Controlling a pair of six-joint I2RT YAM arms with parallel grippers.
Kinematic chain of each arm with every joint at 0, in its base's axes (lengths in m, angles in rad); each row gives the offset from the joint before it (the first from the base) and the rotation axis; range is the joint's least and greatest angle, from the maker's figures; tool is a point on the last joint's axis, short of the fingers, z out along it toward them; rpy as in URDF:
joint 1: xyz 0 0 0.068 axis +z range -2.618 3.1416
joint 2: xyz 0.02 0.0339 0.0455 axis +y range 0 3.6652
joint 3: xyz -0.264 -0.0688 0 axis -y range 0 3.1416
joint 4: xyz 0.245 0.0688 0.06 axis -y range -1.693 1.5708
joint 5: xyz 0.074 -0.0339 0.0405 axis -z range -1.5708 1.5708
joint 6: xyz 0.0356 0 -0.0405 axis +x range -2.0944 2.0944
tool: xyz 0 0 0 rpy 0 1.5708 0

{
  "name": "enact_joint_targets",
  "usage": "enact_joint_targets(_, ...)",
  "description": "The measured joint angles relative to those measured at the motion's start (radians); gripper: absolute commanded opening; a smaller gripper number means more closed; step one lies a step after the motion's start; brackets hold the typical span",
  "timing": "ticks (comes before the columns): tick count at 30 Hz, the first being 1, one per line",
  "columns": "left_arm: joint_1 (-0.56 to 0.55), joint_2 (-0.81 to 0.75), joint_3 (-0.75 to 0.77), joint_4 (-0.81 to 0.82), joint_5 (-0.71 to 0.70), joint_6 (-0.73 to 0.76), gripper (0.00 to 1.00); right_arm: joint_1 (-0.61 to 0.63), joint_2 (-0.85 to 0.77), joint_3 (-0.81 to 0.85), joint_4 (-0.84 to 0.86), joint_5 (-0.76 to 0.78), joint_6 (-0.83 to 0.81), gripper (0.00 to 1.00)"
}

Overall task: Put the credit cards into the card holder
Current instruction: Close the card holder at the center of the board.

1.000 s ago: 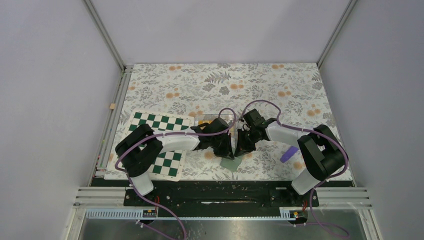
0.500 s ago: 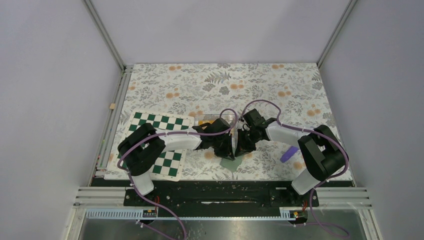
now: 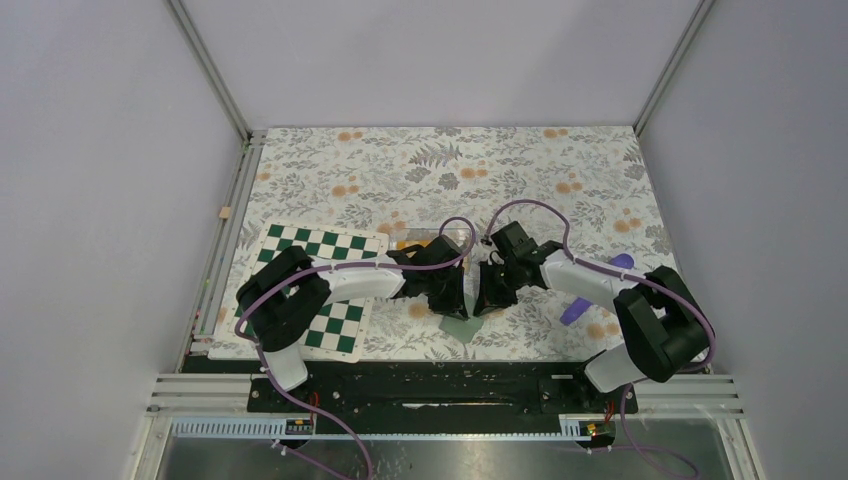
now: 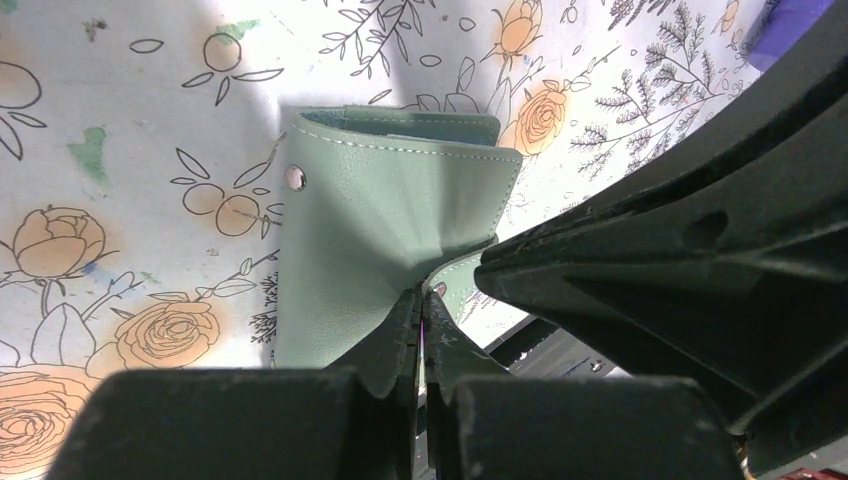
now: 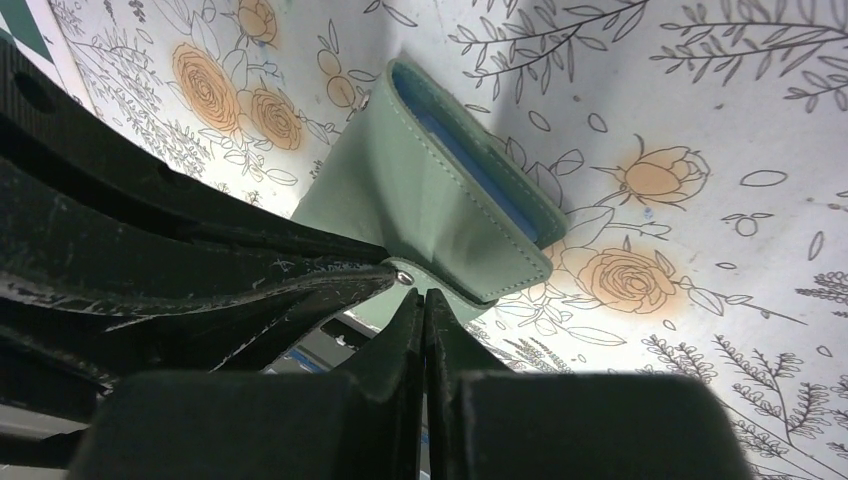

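Pinched mint-green card holder [image 4: 380, 210] at its snap corner with left gripper [image 4: 421, 300] clamped thin and right gripper [image 5: 425, 298] shut on nothing, tips nearly touching; probably needed slow pull to spread it without slipping.

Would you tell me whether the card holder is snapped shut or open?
Open: the card holder has its snap halves apart, its flap pinched up by the left gripper alone.

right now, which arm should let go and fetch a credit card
Right, probably. The credit cards lie on the left arm's side of the card holder, by its wrist. Only the left claw pinches the flap, so the left can hold on.
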Motion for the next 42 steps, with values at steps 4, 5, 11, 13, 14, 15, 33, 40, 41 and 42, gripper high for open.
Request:
enact_joint_targets(4,0.000,0.002,0.002,-0.003,0.000,0.000,0.00,0.012,0.000,0.000,0.002,0.000,0.000,0.00)
enact_joint_targets(5,0.000,0.002,0.002,-0.004,0.000,0.000,0.00,0.014,0.002,0.000,0.002,0.000,0.000,0.00)
enact_joint_targets(11,0.000,0.004,0.008,-0.012,-0.002,0.000,0.00,0.034,0.039,0.000,0.014,0.000,0.001,0.00)
enact_joint_targets(13,0.000,0.004,0.008,-0.016,-0.002,0.000,0.00,0.039,0.056,0.003,0.017,-0.005,0.003,0.00)
enact_joint_targets(14,0.000,0.004,0.008,-0.016,-0.003,0.000,0.03,0.040,0.058,0.005,0.017,-0.005,0.004,0.00)
enact_joint_targets(15,0.000,0.004,0.008,-0.017,-0.003,0.000,0.09,0.041,0.061,0.007,0.016,-0.005,0.004,0.00)
enact_joint_targets(33,-0.033,0.024,0.093,-0.157,-0.120,0.037,0.05,0.045,0.081,0.023,0.006,-0.004,0.013,0.00)
enact_joint_targets(40,-0.040,0.035,0.106,-0.172,-0.133,0.039,0.03,0.045,0.082,0.023,0.006,-0.004,0.013,0.00)
enact_joint_targets(41,-0.041,0.035,0.106,-0.172,-0.134,0.039,0.02,0.045,0.082,0.023,0.006,-0.004,0.014,0.00)
enact_joint_targets(42,-0.042,0.035,0.106,-0.173,-0.137,0.038,0.01,0.045,0.082,0.023,0.006,-0.004,0.017,0.00)
